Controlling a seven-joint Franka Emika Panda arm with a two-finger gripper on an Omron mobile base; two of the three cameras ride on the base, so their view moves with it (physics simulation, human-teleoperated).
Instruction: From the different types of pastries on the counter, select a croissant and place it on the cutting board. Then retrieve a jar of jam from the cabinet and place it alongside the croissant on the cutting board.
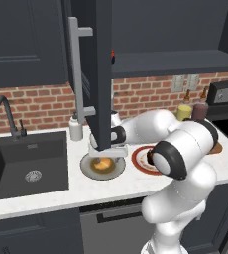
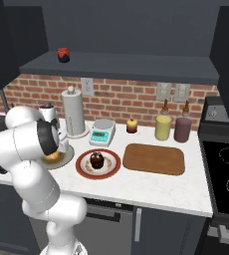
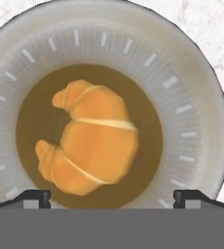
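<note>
Over grey plate (image 3: 201, 97) — croissant (image 3: 92, 138) | gripper (image 3: 112, 197) spread wide | no writing legible

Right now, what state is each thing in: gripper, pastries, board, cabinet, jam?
gripper: open, hovering over the croissant, nothing held
croissant: lying on the grey plate, not gripped
muffin: upright on the red-rimmed plate
cutting board: flat on the counter, nothing on it
cabinet door: swung open
jar of jam: on the cabinet shelf

red brick backsplash (image 2: 121, 97), black stove (image 2: 226, 169)
</note>
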